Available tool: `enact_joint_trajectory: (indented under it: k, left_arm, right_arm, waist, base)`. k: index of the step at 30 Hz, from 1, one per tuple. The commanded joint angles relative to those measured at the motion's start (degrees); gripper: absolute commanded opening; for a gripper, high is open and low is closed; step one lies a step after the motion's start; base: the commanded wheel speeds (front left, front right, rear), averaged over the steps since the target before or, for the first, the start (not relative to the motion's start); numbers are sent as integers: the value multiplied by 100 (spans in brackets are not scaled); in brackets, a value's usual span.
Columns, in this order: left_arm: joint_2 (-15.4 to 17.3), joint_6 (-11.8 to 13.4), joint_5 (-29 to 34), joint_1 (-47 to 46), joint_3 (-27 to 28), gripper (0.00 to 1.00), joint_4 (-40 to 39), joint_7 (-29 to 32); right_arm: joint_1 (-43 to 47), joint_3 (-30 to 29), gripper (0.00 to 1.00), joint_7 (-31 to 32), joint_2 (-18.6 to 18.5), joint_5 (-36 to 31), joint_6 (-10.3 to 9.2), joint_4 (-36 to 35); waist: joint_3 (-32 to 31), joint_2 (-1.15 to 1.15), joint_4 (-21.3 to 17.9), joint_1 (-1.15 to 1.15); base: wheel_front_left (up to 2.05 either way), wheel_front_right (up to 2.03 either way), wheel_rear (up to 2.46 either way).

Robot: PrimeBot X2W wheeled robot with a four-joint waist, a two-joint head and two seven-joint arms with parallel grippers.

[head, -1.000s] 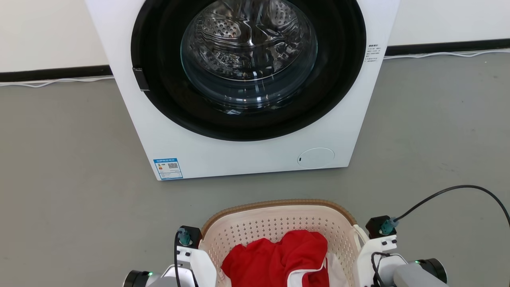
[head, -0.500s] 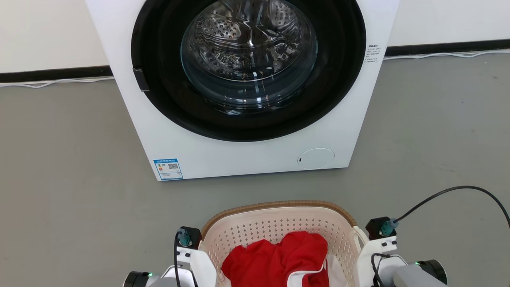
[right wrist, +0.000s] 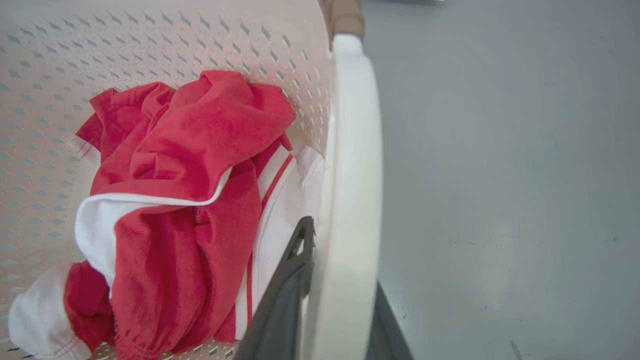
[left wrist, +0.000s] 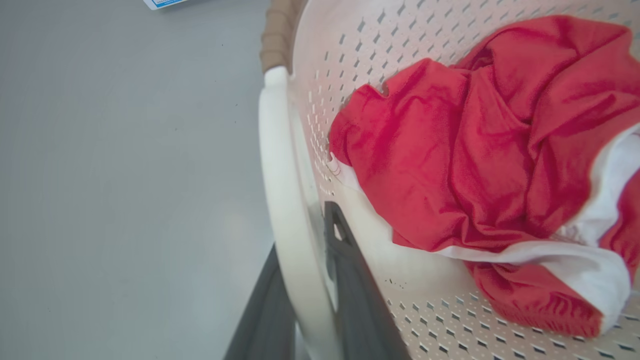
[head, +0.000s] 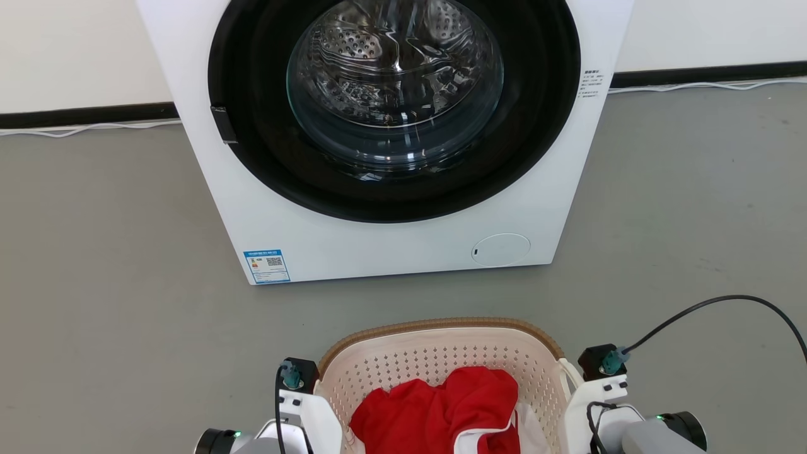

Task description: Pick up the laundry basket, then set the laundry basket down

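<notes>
Count: 1 washing machine (head: pixel 403 239), 1 laundry basket (head: pixel 441 323), 2 hands, 2 white loop handles. 1 heap of red-and-white laundry (head: pixel 435 410) in the basket, can't tell how many garments.

Basket sits centred in front of the machine door, apart from it, grey floor (head: pixel 94 284) between them. It's flanked by both wrists at the bottom of the head view. Can't tell if its base touches the floor.

Left hand (left wrist: pixel 302 235): closed on the left handle (left wrist: pixel 280 200), one dark finger outside the loop, the other inside against the perforated wall.

Right hand (right wrist: pixel 342 255): same, clamped on the right handle (right wrist: pixel 350 150), one finger on the laundry side, one on the floor side.

Brown woven rim butts up against the far end of each handle.

Writing:
- 1 blue label (head: pixel 267 266) with a QR code, machine front, lower left. Text too small to read.
- 1 block of small print (head: pixel 591 84) right of the door, unreadable.
- No brand legible.
- 1 round cover (head: pixel 500 249) lower right, unmarked.
</notes>
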Motion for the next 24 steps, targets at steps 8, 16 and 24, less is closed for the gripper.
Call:
enact_joint_trajectory:
  k: [8,16,24]
  left_arm:
    - [44,-13,-1,-340,-12,0,-50,-76]
    - [44,9,-28,-368,-44,0,-41,-100]
    - [44,169,-5,-712,-35,0,-5,-290]
  right_arm:
    - [-131,176,0,-143,104,94,94,-118]
    - [-159,237,0,-163,104,156,94,-113]
    - [-415,197,0,-549,104,119,94,-70]
  waist:
    - [-1,0,22,0]
    - [41,0,32,0]
    - [458,0,56,0]
  base:
    - [0,0,0]
    - [0,0,0]
    - [0,0,0]
